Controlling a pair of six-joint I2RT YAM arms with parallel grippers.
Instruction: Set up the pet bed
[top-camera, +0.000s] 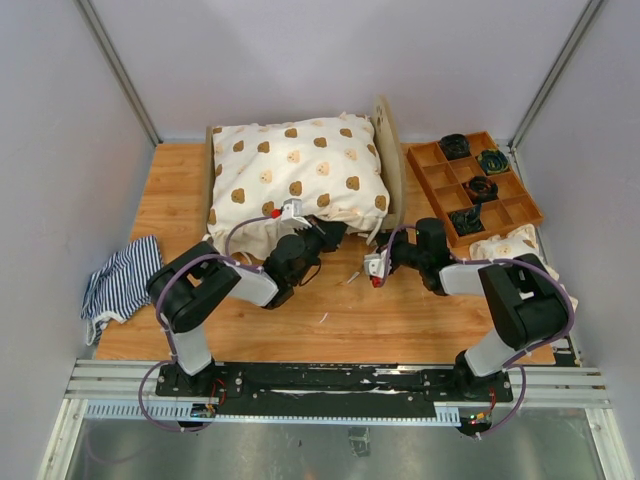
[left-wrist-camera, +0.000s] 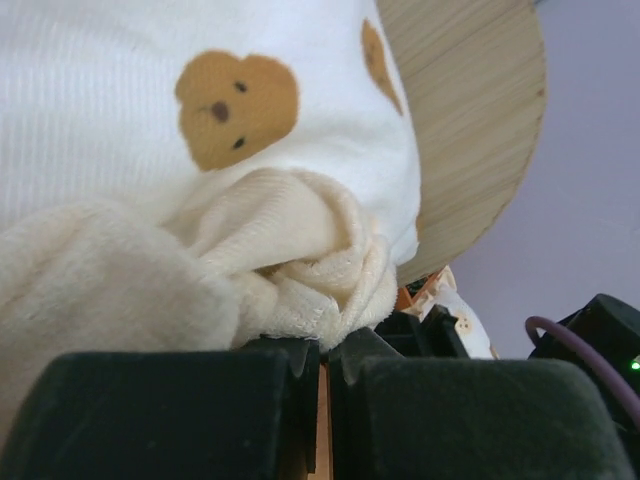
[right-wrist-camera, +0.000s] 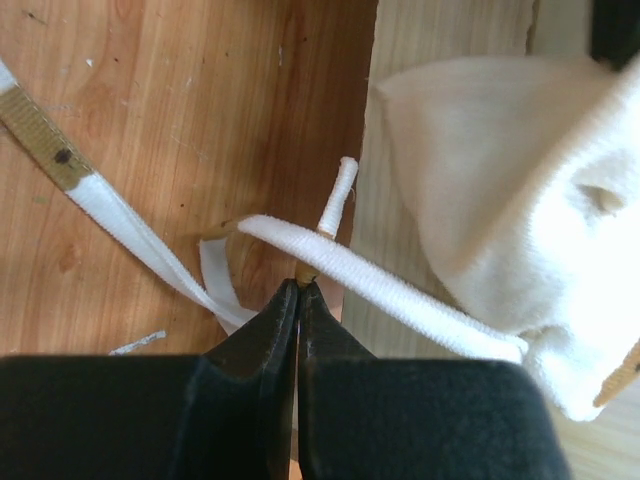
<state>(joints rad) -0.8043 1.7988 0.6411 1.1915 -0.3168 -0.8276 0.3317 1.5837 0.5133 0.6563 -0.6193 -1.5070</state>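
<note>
While left jaws pinch cream blanket (left-wrist-camera: 300, 270) at pet bed (top-camera: 388, 160), right jaws clamp white cord (right-wrist-camera: 400, 292).

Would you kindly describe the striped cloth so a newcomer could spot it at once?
Find the left edge of the wooden table. The striped cloth lies crumpled there; it alone has navy-and-white stripes, whereas the cushion is white with brown bears.

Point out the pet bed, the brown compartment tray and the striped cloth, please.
pet bed (top-camera: 386, 150): top external view, on the upright plywood headboard.
brown tray (top-camera: 425, 158): top external view, on the floor of an empty compartment.
striped cloth (top-camera: 120, 280): top external view, on the middle of the crumpled fabric.
</note>
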